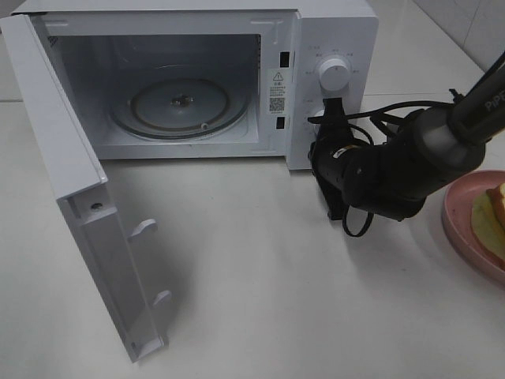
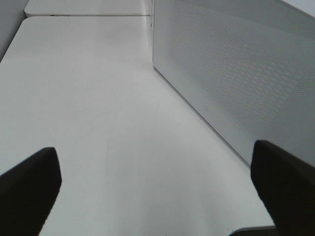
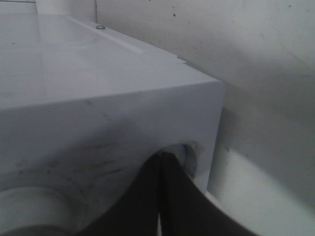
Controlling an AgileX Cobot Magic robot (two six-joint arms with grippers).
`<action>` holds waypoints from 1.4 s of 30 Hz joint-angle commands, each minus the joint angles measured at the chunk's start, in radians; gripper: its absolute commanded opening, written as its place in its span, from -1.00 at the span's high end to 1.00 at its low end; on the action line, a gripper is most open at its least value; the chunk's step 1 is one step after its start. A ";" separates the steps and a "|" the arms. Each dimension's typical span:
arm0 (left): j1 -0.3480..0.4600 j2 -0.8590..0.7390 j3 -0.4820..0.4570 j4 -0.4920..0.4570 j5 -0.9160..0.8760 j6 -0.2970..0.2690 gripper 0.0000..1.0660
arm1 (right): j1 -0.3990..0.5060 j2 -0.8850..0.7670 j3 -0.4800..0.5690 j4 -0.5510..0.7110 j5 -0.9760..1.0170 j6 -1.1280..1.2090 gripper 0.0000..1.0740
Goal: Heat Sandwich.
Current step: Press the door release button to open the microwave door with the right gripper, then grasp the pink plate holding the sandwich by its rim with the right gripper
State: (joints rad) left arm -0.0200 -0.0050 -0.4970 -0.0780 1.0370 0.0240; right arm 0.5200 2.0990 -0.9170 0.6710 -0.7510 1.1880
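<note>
The table (image 1: 260, 276) is viewed from high above its near edge, looking down and across to the microwave (image 1: 197, 79) standing at the far edge. From the left wrist, the same table is seen low and lengthwise, close beside a perforated white panel (image 2: 236, 83). From the right wrist, the microwave's control panel (image 3: 123, 128) is seen at very close range; it is shared with the high view.

You look down on a smooth white tabletop (image 1: 260, 268), evenly lit, where shadows fall soft and grey. At its far right corner rises a pale tiled wall (image 1: 473, 20).
</note>
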 commanded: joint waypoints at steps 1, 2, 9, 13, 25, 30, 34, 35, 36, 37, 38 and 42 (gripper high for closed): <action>-0.008 -0.026 0.004 -0.003 -0.010 0.001 -0.89 | 0.010 -0.066 0.022 -0.062 -0.054 -0.014 0.98; -0.008 -0.026 0.004 -0.003 -0.010 0.001 -0.89 | 0.010 -0.066 0.022 -0.062 -0.054 -0.014 0.98; -0.008 -0.026 0.004 -0.003 -0.010 0.001 -0.89 | 0.017 -0.160 0.120 -0.064 0.119 -0.145 0.95; -0.008 -0.026 0.004 -0.003 -0.010 0.001 -0.89 | 0.017 -0.205 0.150 -0.064 0.189 -0.244 0.94; -0.008 -0.026 0.004 -0.003 -0.010 0.001 -0.89 | 0.014 -0.374 0.167 -0.064 0.635 -1.062 0.89; -0.008 -0.026 0.004 -0.003 -0.010 0.001 -0.89 | 0.014 -0.433 0.167 -0.064 0.794 -1.473 0.86; -0.008 -0.026 0.004 -0.003 -0.010 0.001 -0.89 | -0.003 -0.487 0.167 -0.064 0.936 -1.682 0.84; -0.008 -0.026 0.004 -0.003 -0.010 0.001 -0.89 | -0.003 -0.487 0.167 -0.064 0.936 -1.682 0.84; -0.008 -0.026 0.004 -0.003 -0.010 0.001 -0.89 | -0.028 -0.514 0.167 -0.064 1.009 -1.729 0.83; -0.008 -0.026 0.004 -0.003 -0.010 0.001 -0.89 | -0.043 -0.529 0.167 -0.064 1.051 -1.740 0.82; -0.008 -0.026 0.004 -0.003 -0.010 0.001 -0.89 | -0.063 -0.542 0.167 -0.065 1.089 -1.741 0.82; -0.008 -0.026 0.004 -0.003 -0.010 0.001 -0.89 | -0.137 -0.588 0.167 -0.083 1.205 -1.741 0.80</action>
State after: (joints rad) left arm -0.0200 -0.0050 -0.4970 -0.0780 1.0370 0.0240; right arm 0.4050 1.5320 -0.7520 0.6000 0.3990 -0.5350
